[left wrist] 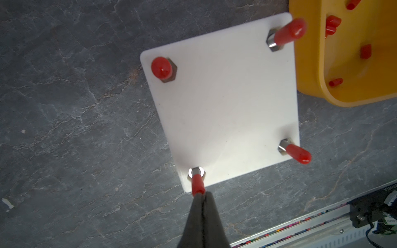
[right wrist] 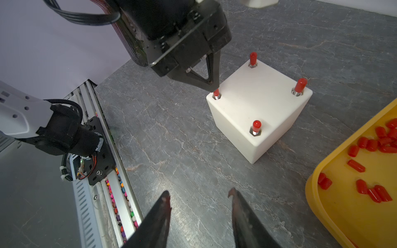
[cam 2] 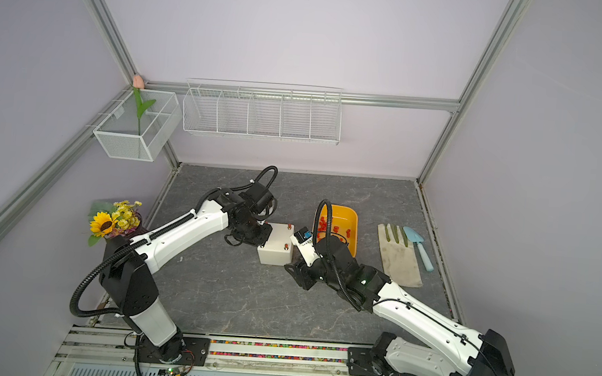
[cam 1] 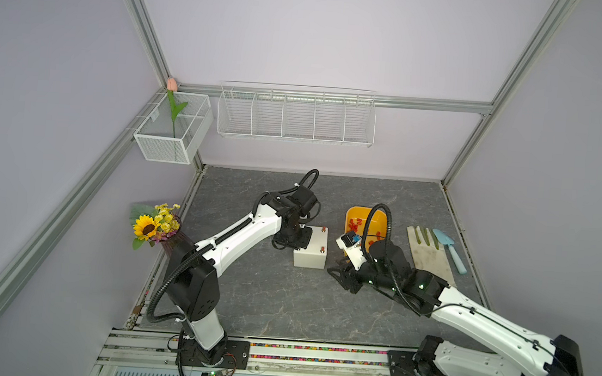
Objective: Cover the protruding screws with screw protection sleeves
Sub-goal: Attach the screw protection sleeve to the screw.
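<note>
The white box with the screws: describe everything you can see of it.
The white box is a cube-like block, matte plastic by its look, with rounded edges, standing flat on the grey stone-patterned table. A screw with a silver hex nut rises at each top corner, and all four wear red sleeves. The left gripper is shut on the sleeve at one corner; nothing else touches the box from above. The yellow tray stands beside it, apart.

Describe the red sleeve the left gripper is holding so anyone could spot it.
Find the white box beside the yellow tray. Four red sleeves top its corners; this one alone is pinched in the shut left gripper.
</note>
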You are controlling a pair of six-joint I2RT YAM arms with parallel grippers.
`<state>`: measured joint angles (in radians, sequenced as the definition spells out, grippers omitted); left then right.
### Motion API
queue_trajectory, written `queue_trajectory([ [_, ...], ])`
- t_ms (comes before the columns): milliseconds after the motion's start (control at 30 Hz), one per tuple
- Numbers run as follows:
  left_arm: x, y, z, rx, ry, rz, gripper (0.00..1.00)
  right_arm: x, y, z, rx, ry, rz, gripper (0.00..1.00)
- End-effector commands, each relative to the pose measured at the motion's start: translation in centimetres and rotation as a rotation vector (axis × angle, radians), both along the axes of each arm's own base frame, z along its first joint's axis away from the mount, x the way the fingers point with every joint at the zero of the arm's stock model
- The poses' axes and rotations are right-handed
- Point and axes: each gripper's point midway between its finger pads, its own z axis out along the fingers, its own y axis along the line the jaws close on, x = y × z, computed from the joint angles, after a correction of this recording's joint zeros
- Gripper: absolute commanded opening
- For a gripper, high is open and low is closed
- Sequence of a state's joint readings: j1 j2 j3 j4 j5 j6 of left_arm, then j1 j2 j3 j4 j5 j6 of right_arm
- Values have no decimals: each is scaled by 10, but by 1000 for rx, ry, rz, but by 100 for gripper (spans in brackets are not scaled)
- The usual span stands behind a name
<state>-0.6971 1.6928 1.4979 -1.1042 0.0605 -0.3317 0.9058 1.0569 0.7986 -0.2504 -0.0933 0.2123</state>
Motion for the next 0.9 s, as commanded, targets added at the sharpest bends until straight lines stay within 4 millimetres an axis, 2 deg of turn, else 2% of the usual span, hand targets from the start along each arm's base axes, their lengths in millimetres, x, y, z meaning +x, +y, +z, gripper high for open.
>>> queue_trajectory([
  [0, -15, 10, -26, 45, 89, 20, 3, 0, -2, 8, 17, -19, -8, 48],
  [200, -20, 13, -30, 49, 104, 26, 4, 1, -2, 9, 17, -23, -11, 48],
  [333, -17, 10, -23, 33, 94, 29, 6, 2, -6, 9, 9, -37, -22, 48],
  [633, 5, -6, 39, -81, -49, 50, 14, 7, -24, 14, -3, -46, -60, 48],
  [833, 9, -11, 82, -188, -149, 67, 19, 13, -35, 17, -11, -52, -113, 50],
  [867, 9, -11, 88, -208, -163, 72, 20, 15, -38, 16, -18, -51, -124, 53],
])
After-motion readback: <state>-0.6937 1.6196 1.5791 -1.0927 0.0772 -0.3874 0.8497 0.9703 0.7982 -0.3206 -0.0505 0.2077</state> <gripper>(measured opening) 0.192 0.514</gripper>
